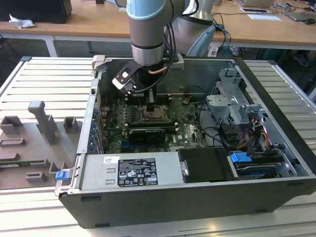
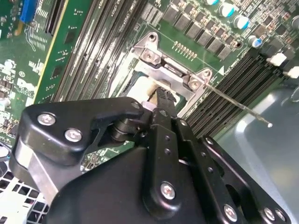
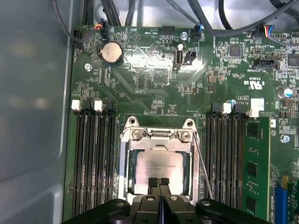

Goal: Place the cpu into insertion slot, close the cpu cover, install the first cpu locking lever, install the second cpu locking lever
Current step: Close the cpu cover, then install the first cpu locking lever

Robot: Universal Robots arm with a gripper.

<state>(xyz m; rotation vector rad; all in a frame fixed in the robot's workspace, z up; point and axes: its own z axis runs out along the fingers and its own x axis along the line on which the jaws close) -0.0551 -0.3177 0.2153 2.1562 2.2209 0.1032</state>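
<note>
Guessing the gripper (image 3: 158,181), fingers pressed together, is pushing the cover (image 3: 125,163) down over the cpu (image 3: 156,163), lever (image 3: 202,168) beside the cpu sitting unlatched.

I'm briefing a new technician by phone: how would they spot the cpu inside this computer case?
In the open computer case, look at the green motherboard, between its two banks of long black memory slots. There a silvery cpu cover frames the cpu: the one flat, pale metallic square, unlike the dark chips around.
</note>
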